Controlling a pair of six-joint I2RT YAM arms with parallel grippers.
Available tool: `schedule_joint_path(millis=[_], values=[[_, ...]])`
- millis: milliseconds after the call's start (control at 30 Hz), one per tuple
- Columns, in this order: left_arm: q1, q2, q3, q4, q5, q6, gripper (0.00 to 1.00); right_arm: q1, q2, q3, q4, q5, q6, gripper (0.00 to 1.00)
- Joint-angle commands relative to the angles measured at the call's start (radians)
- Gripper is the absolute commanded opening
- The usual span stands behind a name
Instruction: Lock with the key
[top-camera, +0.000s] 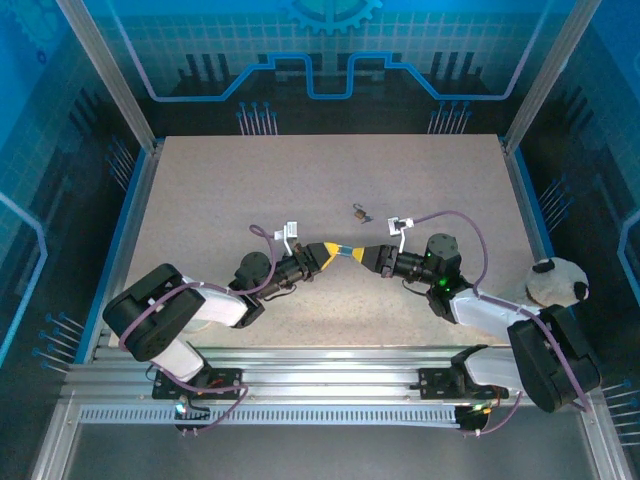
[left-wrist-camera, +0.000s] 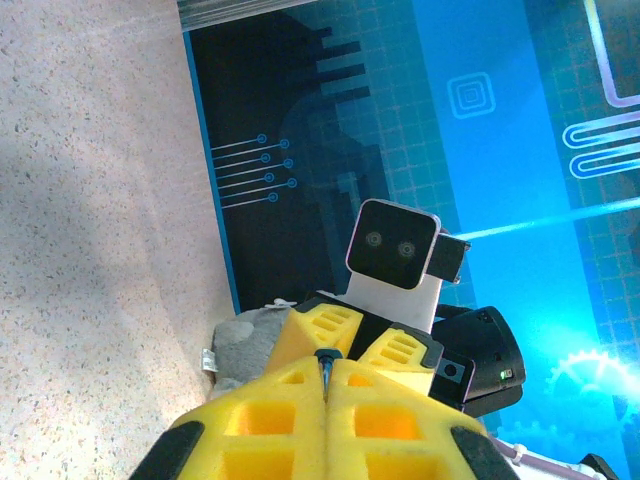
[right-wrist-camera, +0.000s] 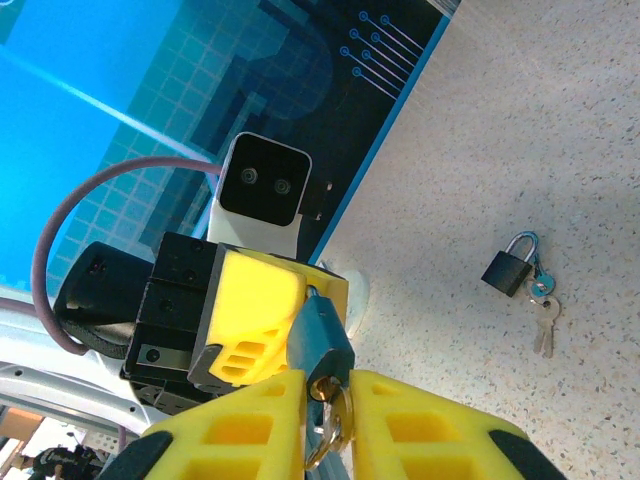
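Note:
A small blue padlock (top-camera: 345, 251) hangs in the air between my two grippers at the table's middle. My left gripper (top-camera: 329, 251) is shut on its far end; in the left wrist view only a thin dark blue edge (left-wrist-camera: 326, 366) shows between those yellow fingers (left-wrist-camera: 270, 400). In the right wrist view the padlock's body (right-wrist-camera: 325, 335) points away from me. A key on a brass ring (right-wrist-camera: 335, 420) sits at its near end. My right gripper (right-wrist-camera: 328, 388) is closed around that key and ring, fingertips against the lock's bottom.
A second, dark padlock (right-wrist-camera: 508, 270) with keys (right-wrist-camera: 543, 305) lies loose on the table just behind the grippers (top-camera: 360, 213). A white and black plush (top-camera: 555, 282) sits at the table's right edge. Blue walls surround the table.

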Motion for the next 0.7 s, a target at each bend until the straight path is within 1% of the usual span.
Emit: schedule_joint_path(millis=[0,167,433,600,667], values=[[-0.008,-0.027,-0.012,0.042,-0.024,0.011,0.00,-0.003,-0.014,-0.009,0.035,-0.002,-0.009,0.17],[-0.009,-0.031,-0.009,0.042,-0.026,0.015,0.00,-0.003,-0.011,-0.008,0.032,-0.008,-0.009,0.17],[-0.008,-0.034,-0.007,0.042,-0.033,0.015,0.00,-0.003,-0.014,-0.009,0.034,-0.007,-0.006,0.09],[-0.008,-0.037,-0.004,0.041,-0.030,0.015,0.00,-0.002,-0.017,-0.011,0.034,-0.002,-0.006,0.00],[-0.008,-0.038,-0.006,0.042,-0.030,0.015,0.00,-0.004,-0.018,-0.012,0.033,0.001,-0.006,0.00]])
